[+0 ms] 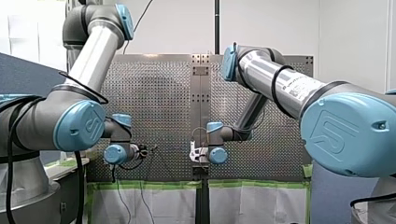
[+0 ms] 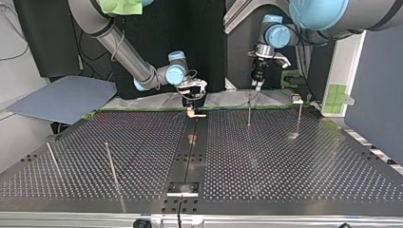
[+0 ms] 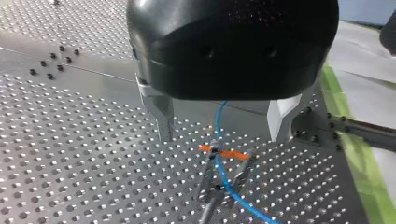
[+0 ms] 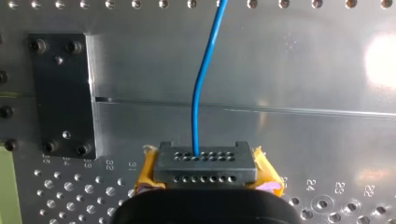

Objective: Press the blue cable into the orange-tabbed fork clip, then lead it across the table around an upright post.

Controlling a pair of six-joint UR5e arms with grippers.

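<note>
Holds left claw (image 3: 222, 135) wide open and empty astride the blue cable (image 3: 217, 122) at the orange-tabbed fork clip (image 3: 223, 153) on the tabletop (image 3: 70, 140), pinches the cable's dark perforated block (image 4: 205, 163) tight between the yellow pads (image 4: 145, 175) of right claw (image 4: 206, 178).

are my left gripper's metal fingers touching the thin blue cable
Apart. Left wrist view: the metal fingers stand open either side of the thin blue cable, with perforated table showing in each gap.
</note>
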